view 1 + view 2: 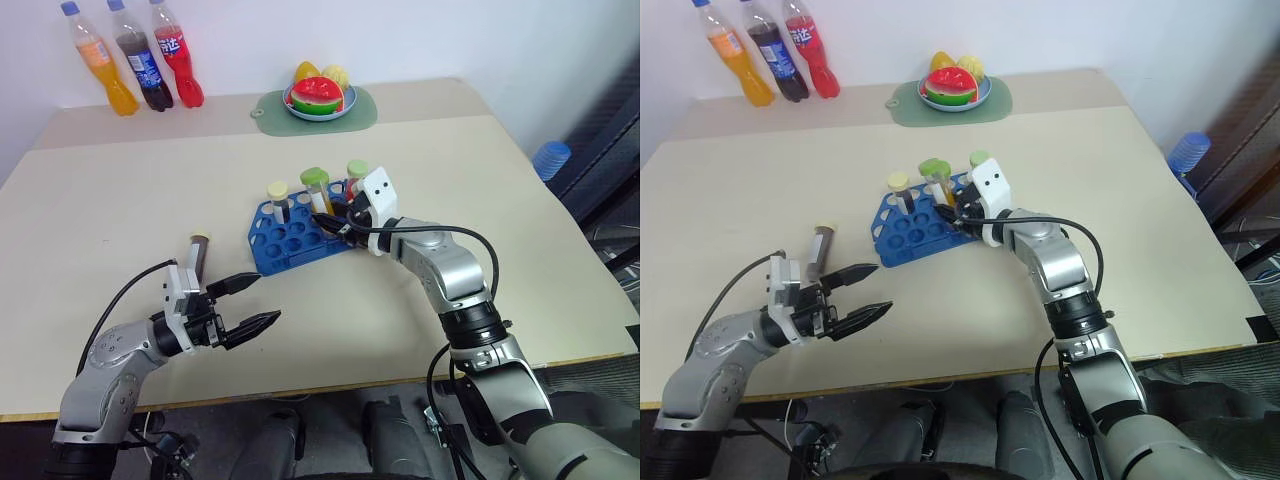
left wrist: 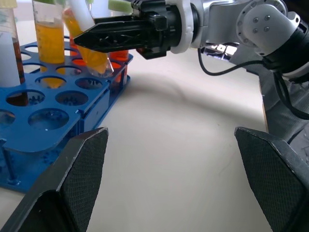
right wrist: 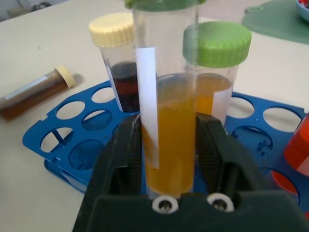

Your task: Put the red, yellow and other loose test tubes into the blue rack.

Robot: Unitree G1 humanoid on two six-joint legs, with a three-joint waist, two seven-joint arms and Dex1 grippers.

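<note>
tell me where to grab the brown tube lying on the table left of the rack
Grip the dark brown tube across the middle of its clear body, coming from above with fingers either side of its long axis. It lies flat on the table, cream cap at one end, apart from the blue rack, so its sides are free. The open left gripper hovers nearest it.

**Silver arms, black hands**

Both arms are silver-grey metal with black joint bands and looping black cables. Each hand, left hand point(image 1: 250, 303) and right hand point(image 1: 328, 222), has two black, textured, tapered fingers and carries a white housing.
</note>
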